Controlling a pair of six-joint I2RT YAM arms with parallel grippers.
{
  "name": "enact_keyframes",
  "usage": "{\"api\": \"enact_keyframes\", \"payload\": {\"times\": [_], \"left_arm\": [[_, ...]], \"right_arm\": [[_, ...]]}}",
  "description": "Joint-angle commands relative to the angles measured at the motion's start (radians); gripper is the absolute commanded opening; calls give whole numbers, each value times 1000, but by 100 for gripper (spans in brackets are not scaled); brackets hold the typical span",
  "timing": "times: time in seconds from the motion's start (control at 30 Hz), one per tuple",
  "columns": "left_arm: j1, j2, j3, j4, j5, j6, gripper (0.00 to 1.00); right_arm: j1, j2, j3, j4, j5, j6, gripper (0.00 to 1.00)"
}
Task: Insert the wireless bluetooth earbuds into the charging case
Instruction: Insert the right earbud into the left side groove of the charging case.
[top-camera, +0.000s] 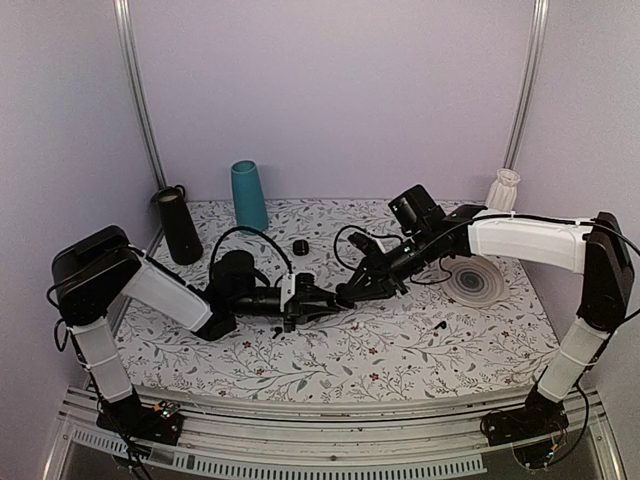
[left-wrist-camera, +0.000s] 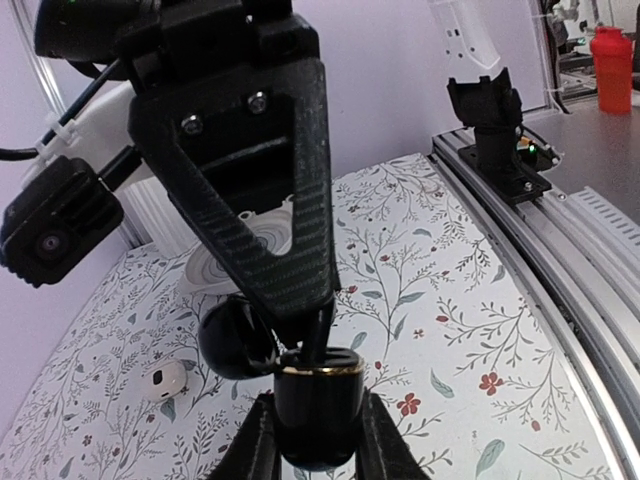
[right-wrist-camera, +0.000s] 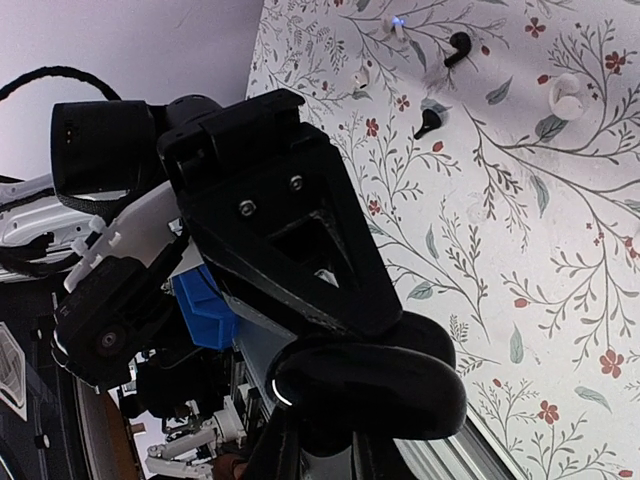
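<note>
My left gripper (left-wrist-camera: 318, 425) is shut on the charging case (left-wrist-camera: 318, 400), a glossy black case with a gold rim, held off the table with its lid (left-wrist-camera: 235, 340) swung open to the left. From above, my right gripper (left-wrist-camera: 320, 320) reaches down to the case's open top. Its tips are shut on a thin black earbud (left-wrist-camera: 322, 338) that dips into the opening. In the top view the two grippers meet at mid-table, left (top-camera: 322, 300) and right (top-camera: 348, 293). In the right wrist view the case (right-wrist-camera: 400, 385) hides my fingertips. Two loose black earbuds (right-wrist-camera: 458, 48) (right-wrist-camera: 428, 122) lie on the floral cloth.
A black earbud (top-camera: 440, 325) lies right of centre and a small black piece (top-camera: 277, 330) under the left arm. At the back stand a teal cup (top-camera: 248, 195), a black speaker (top-camera: 178, 225), a small black case (top-camera: 299, 246) and a white bottle (top-camera: 503, 188). A round disc (top-camera: 472, 280) lies at right.
</note>
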Motion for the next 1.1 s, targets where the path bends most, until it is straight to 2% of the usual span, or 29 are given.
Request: {"api": "enact_keyframes", "payload": {"times": [0.0, 0.5, 1.07], "left_arm": [[-48, 23, 15, 211, -30, -39, 0], [-93, 123, 67, 280, -108, -81, 0], [-140, 236, 118, 395, -267, -133, 0]], "right_arm": [[20, 40, 22, -19, -14, 25, 4], [18, 66, 18, -55, 22, 96, 5], [14, 41, -28, -28, 56, 178, 13]]}}
